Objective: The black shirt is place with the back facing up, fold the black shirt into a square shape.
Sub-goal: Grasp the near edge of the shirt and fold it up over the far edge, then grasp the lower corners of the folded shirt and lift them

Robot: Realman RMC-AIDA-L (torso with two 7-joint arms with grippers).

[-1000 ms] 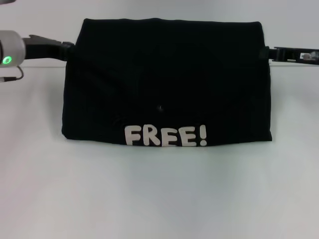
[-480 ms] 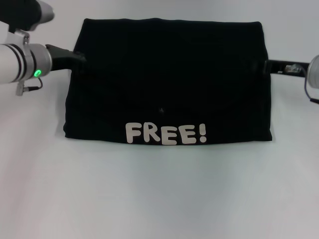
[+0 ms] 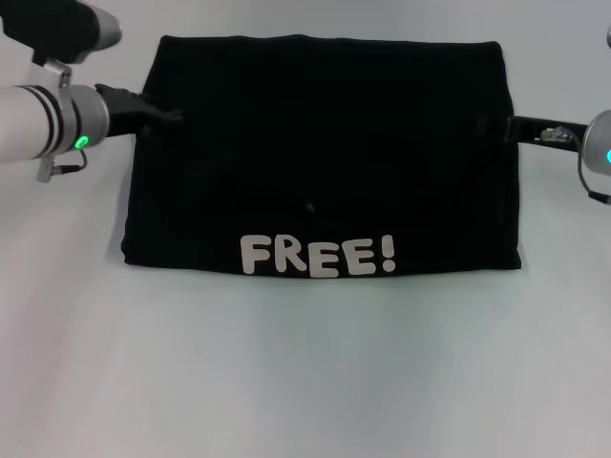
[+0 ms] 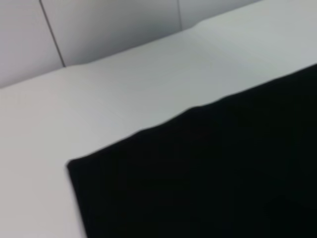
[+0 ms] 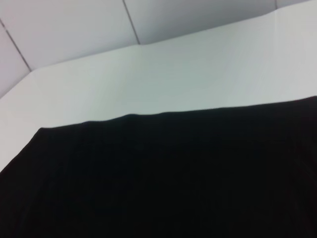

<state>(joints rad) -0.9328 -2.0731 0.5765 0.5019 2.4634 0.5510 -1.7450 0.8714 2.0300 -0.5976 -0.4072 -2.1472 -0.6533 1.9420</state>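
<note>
1. Head view: the black shirt lies folded on the counter, "FREE!" along its near edge. My left tool and right tool sit at its side edges; grip cannot be told. I judge both are letting go of the shirt.
2. Left wrist view: shirt corner, flat, matte.
3. Right wrist view: its straight far edge.
</note>
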